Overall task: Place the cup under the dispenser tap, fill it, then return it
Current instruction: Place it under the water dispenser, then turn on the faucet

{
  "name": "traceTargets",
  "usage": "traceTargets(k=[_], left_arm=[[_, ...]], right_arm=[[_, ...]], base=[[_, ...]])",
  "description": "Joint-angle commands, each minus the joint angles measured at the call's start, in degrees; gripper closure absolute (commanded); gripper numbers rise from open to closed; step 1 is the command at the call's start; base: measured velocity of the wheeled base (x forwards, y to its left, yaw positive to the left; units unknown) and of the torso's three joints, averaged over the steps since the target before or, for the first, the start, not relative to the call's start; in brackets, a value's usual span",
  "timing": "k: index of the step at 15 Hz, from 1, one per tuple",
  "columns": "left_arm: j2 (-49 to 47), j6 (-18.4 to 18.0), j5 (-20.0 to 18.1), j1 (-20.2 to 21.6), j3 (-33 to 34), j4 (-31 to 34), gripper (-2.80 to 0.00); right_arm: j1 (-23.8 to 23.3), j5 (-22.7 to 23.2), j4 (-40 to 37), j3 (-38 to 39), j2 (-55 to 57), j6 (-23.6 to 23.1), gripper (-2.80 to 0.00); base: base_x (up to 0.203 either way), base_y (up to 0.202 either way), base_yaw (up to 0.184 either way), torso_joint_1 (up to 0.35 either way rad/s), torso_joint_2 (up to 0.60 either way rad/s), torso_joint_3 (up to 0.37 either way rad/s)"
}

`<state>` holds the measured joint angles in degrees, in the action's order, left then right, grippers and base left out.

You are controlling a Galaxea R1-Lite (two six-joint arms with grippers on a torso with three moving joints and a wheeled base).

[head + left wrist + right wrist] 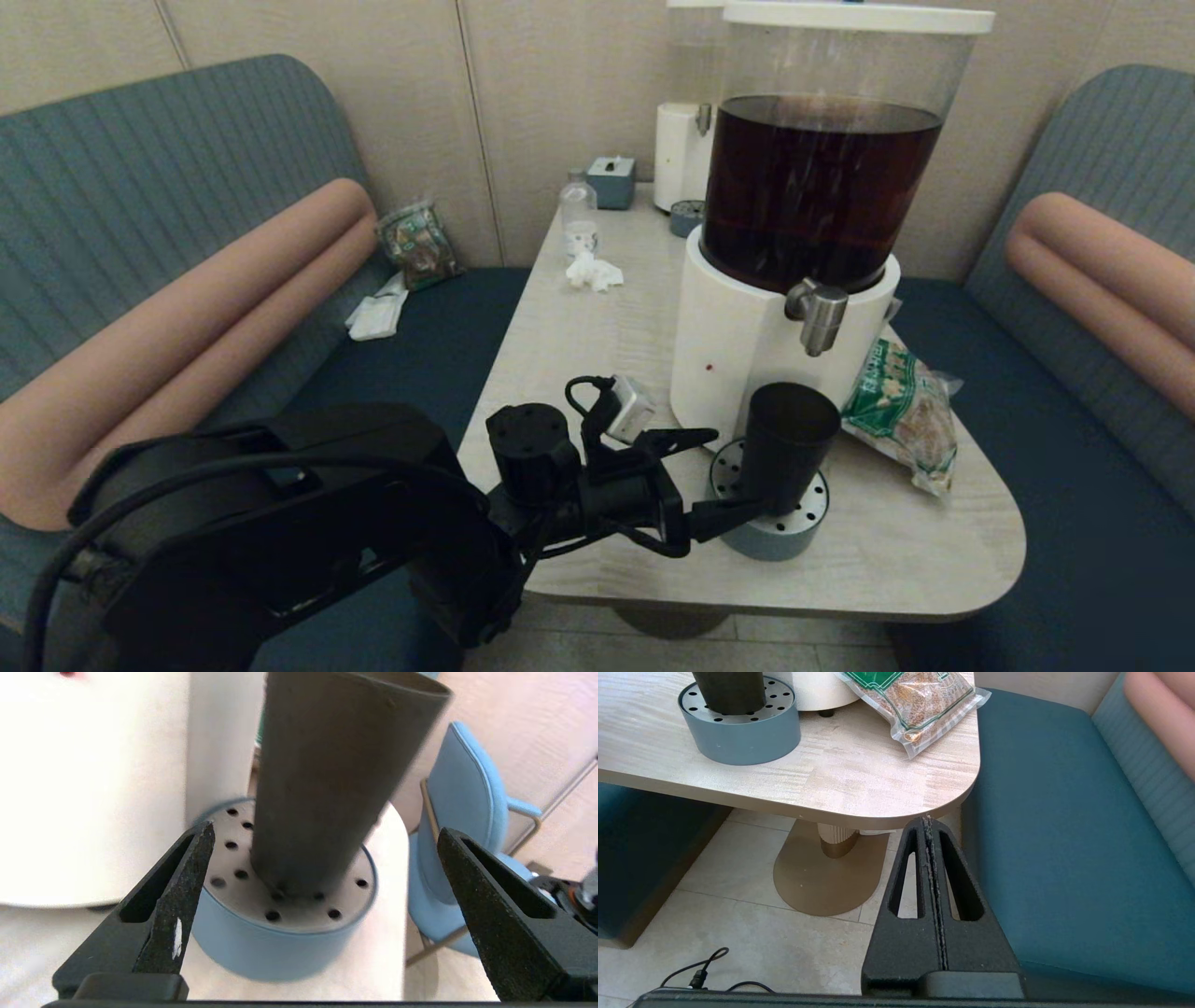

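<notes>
Cup (787, 439), matte black and tapered, stands upright on drip tray (775, 537).

Matt black against brushed steel and pale wood grain

The cup (789, 434) looks matt black; the dispenser tap (819, 315) is brushed metal; the surface (915, 551) shows light wood grain; the left end effector's (322, 891) finger pads (175, 905) are rough black.

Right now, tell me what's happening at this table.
The left claw is open around the black cup, its fingers apart on either side and not touching it. The cup stands upright on the blue perforated drip tray, below the steel dispenser tap of the tank of dark brown liquid. The right claw is shut and parked below the table edge.
</notes>
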<state>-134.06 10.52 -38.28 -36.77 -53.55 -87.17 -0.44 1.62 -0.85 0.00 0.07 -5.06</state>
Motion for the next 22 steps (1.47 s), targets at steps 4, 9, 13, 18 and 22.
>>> traceTargets(k=[4, 9, 13, 18, 22], left_arm=[[5.8, -0.23, -0.3, 1.95, 6.86, -0.49, -2.8], [20.51, -0.8, -0.68, 6.49, 22.22, -0.49, -2.8], [38.27, -0.4, -0.74, 14.09, 33.94, -0.49, 0.0], [61.21, 8.77, -0.47, 32.96, 40.06, -0.49, 0.0], [78.64, 21.79, 0.98, 42.07, 43.49, -0.1, 0.0]], right_arm=[[0.0, 0.05, -0.03, 0.0, 0.01, -0.04, 0.0], [0.0, 0.05, -0.03, 0.0, 0.01, -0.04, 0.0], [0.0, 0.05, -0.03, 0.0, 0.01, -0.04, 0.0], [0.0, 0.05, -0.03, 0.0, 0.01, -0.04, 0.0], [0.0, 0.05, -0.03, 0.0, 0.01, -0.04, 0.0]], base=[[0.0, 0.0, 0.0, 0.0, 0.0, 0.0], [0.0, 0.0, 0.0, 0.0, 0.0, 0.0], [0.0, 0.0, 0.0, 0.0, 0.0, 0.0], [0.0, 0.0, 0.0, 0.0, 0.0, 0.0], [0.0, 0.0, 0.0, 0.0, 0.0, 0.0]])
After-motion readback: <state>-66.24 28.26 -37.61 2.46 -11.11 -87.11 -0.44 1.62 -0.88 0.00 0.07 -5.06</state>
